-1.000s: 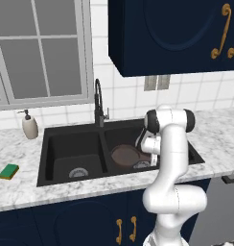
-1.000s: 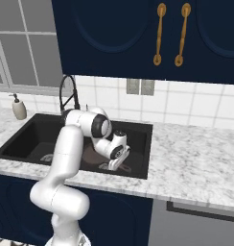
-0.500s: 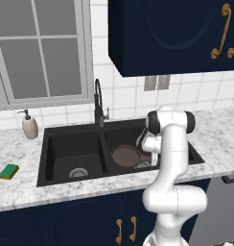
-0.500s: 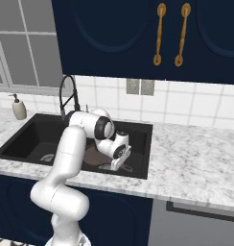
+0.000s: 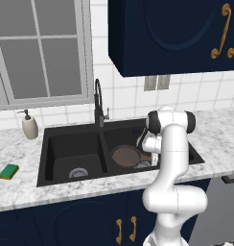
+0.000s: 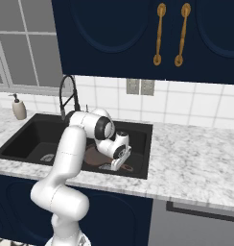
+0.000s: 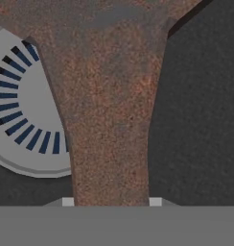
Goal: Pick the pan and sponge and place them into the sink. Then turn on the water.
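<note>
Hand view: the handle of the pan (image 7: 111, 110) runs from the bottom of the picture upward between the two finger tips, which stand narrow against its two sides, so the gripper (image 7: 111, 202) is clamped on the handle. To the left of the handle lies a round silver drain (image 7: 23, 110) with dark slots, set in the black floor of the sink (image 7: 200, 120). Left base view: the sponge (image 5: 9, 171) lies flat, green side up, on the worktop (image 5: 23, 192) near its left end, well apart from the left rim of the sink (image 5: 42, 163). The pan (image 5: 126, 154) lies inside the right basin, close to the centre divider, with its handle pointing right toward the arm's wrist. The left basin holds its own silver drain (image 5: 78, 172). The faucet (image 5: 98, 103) stands at the back rim above the divider; the soap dispenser (image 5: 29, 125) stands on the worktop at the back left corner of the sink. Right base view: the gripper (image 6: 115, 165) is lowered into the right basin near its front wall, with the pan (image 6: 94, 154) just beside it toward the divider. Behind the worktop are the tiled wall (image 6: 200, 103), the window (image 5: 42, 48) and the dark blue upper cabinets (image 6: 138, 33).
</note>
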{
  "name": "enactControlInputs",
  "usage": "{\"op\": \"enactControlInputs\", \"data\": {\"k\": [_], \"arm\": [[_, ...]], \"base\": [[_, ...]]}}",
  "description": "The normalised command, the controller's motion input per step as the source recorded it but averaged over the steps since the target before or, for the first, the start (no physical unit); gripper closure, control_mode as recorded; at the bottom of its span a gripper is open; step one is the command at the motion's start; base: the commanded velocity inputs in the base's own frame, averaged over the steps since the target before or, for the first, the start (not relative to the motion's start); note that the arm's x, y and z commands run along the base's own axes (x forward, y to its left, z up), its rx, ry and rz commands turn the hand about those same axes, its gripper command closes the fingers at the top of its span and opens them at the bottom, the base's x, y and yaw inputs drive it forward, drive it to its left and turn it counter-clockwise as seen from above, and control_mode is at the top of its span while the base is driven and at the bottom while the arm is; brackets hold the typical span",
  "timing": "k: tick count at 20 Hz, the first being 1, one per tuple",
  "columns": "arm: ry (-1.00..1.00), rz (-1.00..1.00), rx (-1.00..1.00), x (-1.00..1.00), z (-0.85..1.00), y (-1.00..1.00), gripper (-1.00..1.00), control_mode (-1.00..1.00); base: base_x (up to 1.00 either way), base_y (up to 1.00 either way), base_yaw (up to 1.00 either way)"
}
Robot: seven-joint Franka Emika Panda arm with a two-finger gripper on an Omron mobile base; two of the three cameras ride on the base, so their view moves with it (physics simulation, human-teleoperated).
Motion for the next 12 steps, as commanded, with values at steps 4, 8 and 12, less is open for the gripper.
{"op": "enactControlInputs", "data": {"k": [4,8,12], "arm": [[0.00,0.00,0.00,0.00,0.00,0.00,-1.00,-1.00],[-0.01,0.01,0.00,-0.04,0.21,0.00,-1.00,-1.00],[-0.07,-0.03,0.00,-0.18,0.79,0.04,-1.00,-1.00]], "base": [[0.00,0.00,0.00],[0.00,0.00,0.00],[0.00,0.00,0.00]]}}
